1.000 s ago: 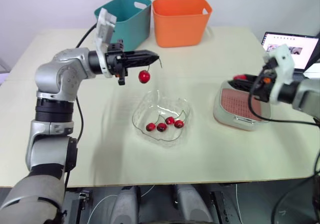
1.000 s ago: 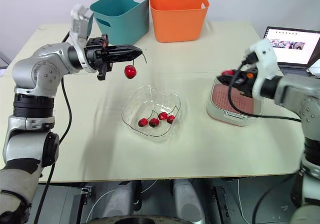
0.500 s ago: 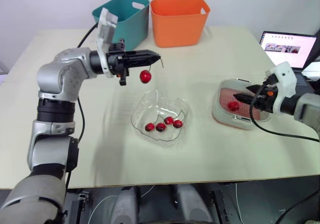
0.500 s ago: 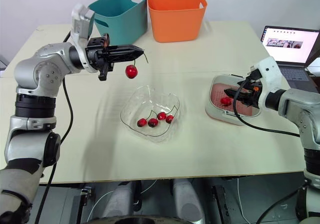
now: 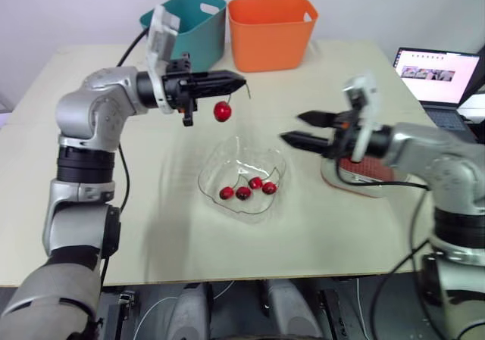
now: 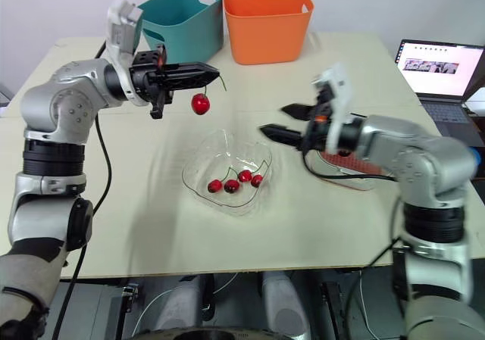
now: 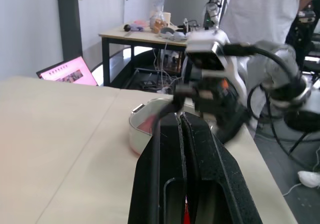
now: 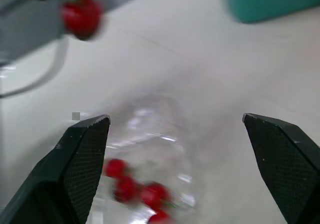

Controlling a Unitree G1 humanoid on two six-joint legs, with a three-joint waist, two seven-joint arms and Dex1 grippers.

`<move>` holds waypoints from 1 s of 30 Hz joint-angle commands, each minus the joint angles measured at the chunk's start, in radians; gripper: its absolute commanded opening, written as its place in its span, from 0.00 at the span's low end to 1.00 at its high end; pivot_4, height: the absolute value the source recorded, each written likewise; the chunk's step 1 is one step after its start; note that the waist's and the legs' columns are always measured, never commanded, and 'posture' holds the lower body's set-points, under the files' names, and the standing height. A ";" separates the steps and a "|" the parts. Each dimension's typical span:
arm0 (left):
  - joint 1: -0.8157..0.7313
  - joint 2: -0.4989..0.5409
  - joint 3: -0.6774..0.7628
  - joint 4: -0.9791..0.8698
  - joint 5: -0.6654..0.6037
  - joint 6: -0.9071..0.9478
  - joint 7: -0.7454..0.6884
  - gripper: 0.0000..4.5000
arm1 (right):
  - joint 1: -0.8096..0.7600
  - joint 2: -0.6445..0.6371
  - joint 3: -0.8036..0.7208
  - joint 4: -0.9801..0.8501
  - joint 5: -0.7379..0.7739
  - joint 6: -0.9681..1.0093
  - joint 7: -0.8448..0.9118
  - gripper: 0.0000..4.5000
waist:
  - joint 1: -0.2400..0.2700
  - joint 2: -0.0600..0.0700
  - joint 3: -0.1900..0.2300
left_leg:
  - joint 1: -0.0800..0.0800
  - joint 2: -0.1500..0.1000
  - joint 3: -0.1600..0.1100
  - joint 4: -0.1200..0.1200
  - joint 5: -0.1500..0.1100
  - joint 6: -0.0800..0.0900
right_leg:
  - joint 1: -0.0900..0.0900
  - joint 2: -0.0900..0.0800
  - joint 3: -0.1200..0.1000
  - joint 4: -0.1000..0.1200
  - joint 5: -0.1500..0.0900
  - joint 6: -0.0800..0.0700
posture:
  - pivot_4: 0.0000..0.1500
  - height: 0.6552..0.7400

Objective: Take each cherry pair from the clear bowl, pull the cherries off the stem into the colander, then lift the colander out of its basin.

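Red fruit hangs in mid-air over a beige table [image 5: 151, 226]. The left gripper [image 5: 239, 81] reaches in from the upper left of the frame with its two black fingers pressed tight together on a thin stem [image 5: 245, 90]. A single hanging cherry [image 5: 222, 111] dangles just below the fingertips, above the far rim of the clear bowl [image 5: 235, 154].

The bowl sits at the centre of the frame, and four cherries [image 5: 257, 182] lie clustered in its near half with their stems attached.

The right gripper [image 5: 290, 126] comes in from right of centre, its fingers spread wide apart and holding nothing. Its tips point toward the left side of the frame and hover just beside the bowl's right rim, clear of the table. In the right wrist view, the bowl and its fruit lie between the two open fingers [image 8: 82, 154], with the hanging cherry farther on.

The reddish colander [image 5: 362, 167] rests inside its pale basin [image 5: 341, 182] at the right of the frame, well apart from the hanging cherry. The right arm covers much of it, so whether it holds any fruit cannot be told.

A teal bin [image 5: 189, 26] and an orange bin [image 5: 273, 29] stand side by side at the top centre, on the table's far edge. An open laptop [image 5: 439, 75] sits at the upper right. In the left wrist view, a person in a white shirt [image 7: 260, 9] stands beyond the table.
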 commanded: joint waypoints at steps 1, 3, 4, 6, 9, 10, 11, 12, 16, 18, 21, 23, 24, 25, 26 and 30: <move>-0.013 -0.001 0.020 -0.044 -0.019 0.006 0.012 0.00 | -0.074 0.087 -0.032 0.014 0.078 0.019 -0.057 1.00 | 0.002 0.000 0.000 | 0.000 0.000 0.000 0.000 0.000 0.000 | 0.000 0.000 0.000 0.000 0.000 0.000 | 1.00 1.00; -0.007 -0.003 0.021 -0.055 -0.024 0.010 0.019 0.00 | -0.105 0.149 -0.040 0.038 0.109 0.027 -0.086 1.00 | 0.001 0.000 0.000 | 0.000 0.000 0.000 0.000 0.000 0.000 | 0.000 0.000 0.000 -0.001 0.000 0.001 | 1.00 1.00; -0.003 -0.003 0.022 -0.063 -0.028 0.014 0.025 0.00 | -0.118 0.171 -0.034 0.049 0.111 0.028 -0.095 1.00 | 0.001 0.000 0.000 | 0.000 0.000 0.000 0.000 0.000 0.000 | 0.000 0.000 0.000 0.000 0.001 0.001 | 1.00 1.00; 0.004 -0.006 0.027 -0.074 -0.034 0.023 0.034 0.00 | -0.132 0.202 -0.022 0.064 0.111 0.026 -0.109 1.00 | 0.000 0.000 0.000 | 0.000 0.000 0.000 0.000 0.000 0.000 | 0.000 0.000 0.000 0.000 0.001 0.001 | 1.00 1.00; 0.012 -0.008 0.028 -0.085 -0.037 0.029 0.041 0.00 | -0.141 0.232 -0.005 0.072 0.115 0.024 -0.123 1.00 | -0.001 0.000 0.000 | 0.000 0.000 0.000 0.000 0.000 0.000 | 0.000 0.000 0.000 0.000 0.001 0.001 | 1.00 1.00; 0.013 -0.009 0.028 -0.087 -0.037 0.030 0.042 0.00 | -0.141 0.236 0.002 0.073 0.113 0.023 -0.124 1.00 | -0.002 0.000 0.000 | 0.000 0.000 0.000 0.000 0.000 0.000 | 0.000 0.000 0.000 0.000 0.001 0.001 | 1.00 1.00; 0.014 -0.010 0.028 -0.090 -0.038 0.032 0.044 0.00 | -0.141 0.243 0.009 0.076 0.109 0.021 -0.125 1.00 | -0.002 0.000 0.000 | 0.000 0.000 0.000 0.000 0.000 0.000 | 0.000 0.000 0.000 0.000 0.001 0.001 | 1.00 1.00; 0.014 -0.010 0.029 -0.091 -0.039 0.034 0.046 0.00 | -0.141 0.248 0.014 0.080 0.105 0.019 -0.127 1.00 | -0.003 0.000 0.000 | 0.000 0.000 0.000 0.000 0.000 0.000 | 0.000 0.000 0.000 0.000 0.001 0.001 | 1.00 1.00; 0.015 -0.011 0.028 -0.098 -0.047 0.040 0.051 0.00 | -0.147 0.273 0.027 0.108 0.091 0.000 -0.135 1.00 | -0.004 0.000 0.000 | 0.000 0.000 0.000 0.000 0.000 0.000 | 0.000 0.000 0.000 0.000 0.001 0.001 | 1.00 1.00; 0.016 -0.010 0.028 -0.100 -0.050 0.042 0.053 0.00 | -0.152 0.281 0.031 0.119 0.085 -0.008 -0.138 1.00 | -0.003 0.000 0.000 | 0.000 0.000 0.000 0.000 0.000 0.000 | 0.000 0.000 0.000 0.000 0.001 0.001 | 1.00 1.00; 0.016 -0.009 0.026 -0.101 -0.052 0.044 0.055 0.00 | -0.155 0.291 0.034 0.131 0.075 -0.015 -0.138 1.00 | -0.003 0.000 0.000 | 0.000 0.000 0.000 0.000 0.000 0.000 | 0.000 0.000 0.000 0.000 0.001 0.001 | 1.00 1.00; 0.015 -0.010 0.025 -0.101 -0.053 0.043 0.056 0.00 | -0.156 0.296 0.035 0.137 0.070 -0.019 -0.138 1.00 | -0.003 0.000 0.000 | 0.000 0.000 0.000 0.000 0.000 0.000 | 0.000 0.000 0.000 0.000 0.001 0.001 | 1.00 1.00; 0.016 -0.010 0.025 -0.101 -0.053 0.043 0.057 0.00 | -0.157 0.301 0.034 0.140 0.069 -0.022 -0.141 0.95 | -0.003 0.000 0.000 | 0.000 0.000 0.000 0.000 0.000 0.000 | 0.000 0.000 0.000 0.000 0.001 0.001 | 1.00 1.00; 0.016 -0.011 0.024 -0.101 -0.052 0.043 0.057 0.00 | -0.157 0.305 0.035 0.143 0.067 -0.025 -0.142 0.90 | -0.003 0.000 0.000 | 0.000 0.000 0.000 0.000 0.000 0.000 | 0.000 0.000 0.000 0.000 0.001 0.001 | 1.00 1.00; 0.016 -0.012 0.023 -0.101 -0.052 0.042 0.057 0.00 | -0.157 0.309 0.034 0.145 0.066 -0.028 -0.145 0.85 | -0.003 0.000 0.000 | 0.000 0.000 0.000 0.000 0.000 0.000 | 0.000 0.000 0.000 0.000 0.001 0.001 | 1.00 1.00; 0.017 -0.013 0.022 -0.099 -0.051 0.041 0.057 0.00 | -0.155 0.320 0.036 0.146 0.061 -0.032 -0.152 0.55 | -0.004 0.000 0.000 | 0.000 0.000 0.000 0.000 0.000 0.000 | 0.000 0.000 0.000 0.000 0.001 0.001 | 1.00 1.00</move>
